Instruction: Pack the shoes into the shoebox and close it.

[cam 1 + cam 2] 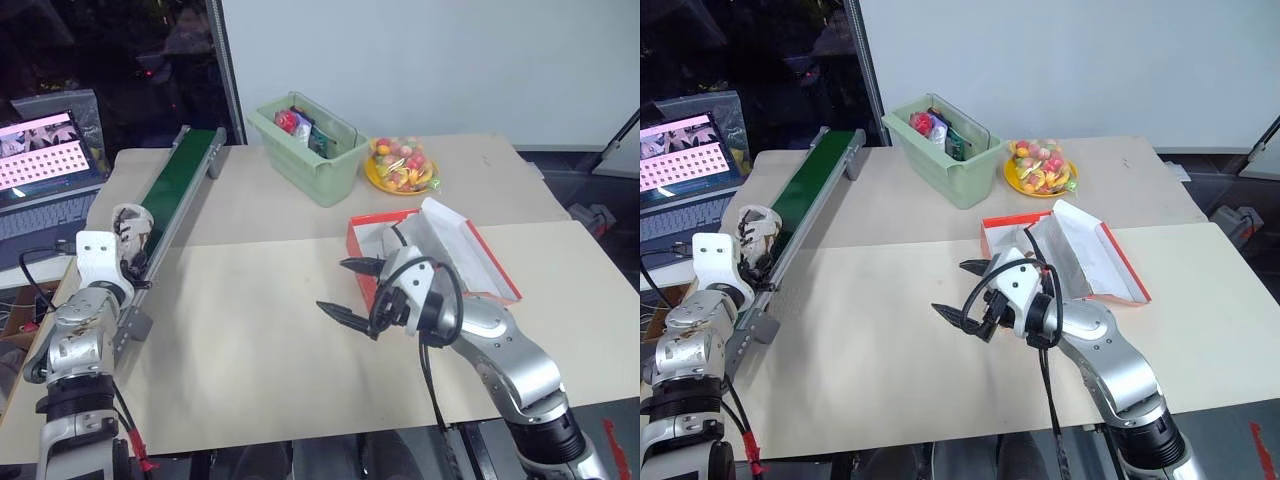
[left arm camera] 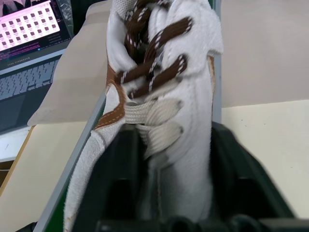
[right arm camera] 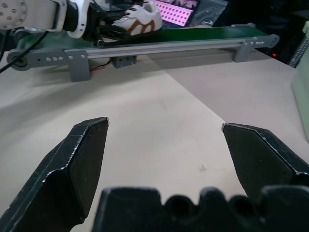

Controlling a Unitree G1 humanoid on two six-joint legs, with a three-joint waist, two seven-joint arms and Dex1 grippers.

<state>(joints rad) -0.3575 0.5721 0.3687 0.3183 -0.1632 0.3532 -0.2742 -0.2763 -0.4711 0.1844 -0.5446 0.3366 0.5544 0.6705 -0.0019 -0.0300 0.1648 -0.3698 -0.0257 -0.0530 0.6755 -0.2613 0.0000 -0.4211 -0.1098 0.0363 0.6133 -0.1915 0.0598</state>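
Note:
A white shoe (image 2: 164, 96) with brown laces lies about midway along the green conveyor belt (image 1: 180, 180) at the table's left. My left gripper (image 1: 128, 240) is shut on the shoe (image 1: 130, 222), one black finger (image 2: 120, 159) pressing each side. From across the table the right wrist view shows that shoe (image 3: 140, 17) gripped on the belt. The red-orange shoebox (image 1: 468, 258) lies open at centre right, white inside. My right gripper (image 1: 335, 285) hovers open and empty over the table just left of the box, pointing towards the belt.
A pale green bin (image 1: 320, 165) with packets stands at the back centre. Beside it is a yellow plate (image 1: 400, 165) of coloured sweets. A laptop (image 1: 45, 150) sits off the table's far left corner. Tan table surface (image 1: 250, 320) lies between belt and box.

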